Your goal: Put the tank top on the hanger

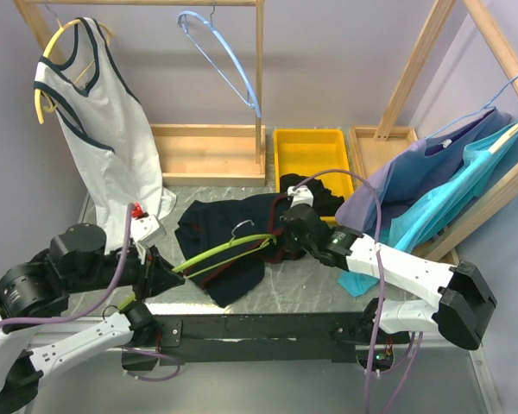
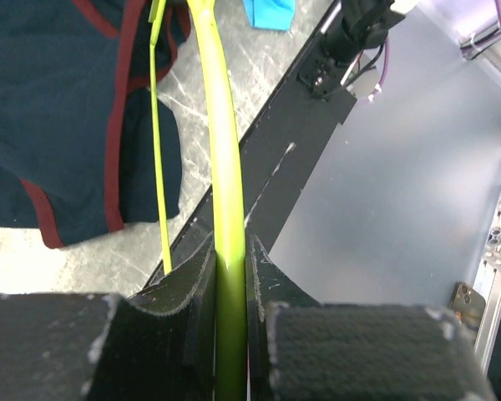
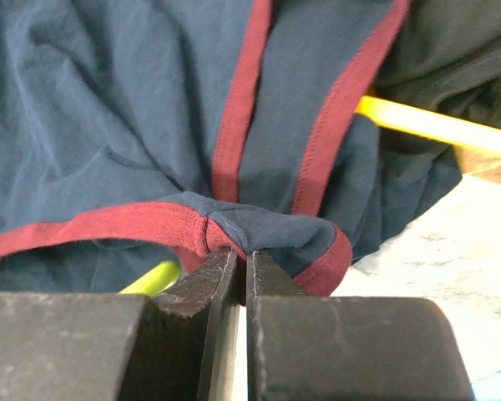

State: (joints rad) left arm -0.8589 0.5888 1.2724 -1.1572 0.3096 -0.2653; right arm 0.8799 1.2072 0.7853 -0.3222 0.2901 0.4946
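You have two grippers at work, each closed on one thing. Your left gripper (image 2: 231, 259) is clamped tight on one end of the single lime-green hanger (image 2: 221, 125), whose two thin bars run out over the table (image 1: 319, 280) toward the garment. Your right gripper (image 3: 242, 259) is pinched nearly closed on a red-trimmed strap fold of the navy tank top (image 3: 108, 125). The top lies crumpled on the table between the arms, with the hanger's far end and metal hook over it. The left wooden rack (image 1: 259, 86) carries two more hangers: a yellow hanger (image 1: 41, 90) bearing one white tank top (image 1: 112, 129), and one bare light blue hanger (image 1: 229, 60). One yellow tray (image 1: 281, 159) stands behind.
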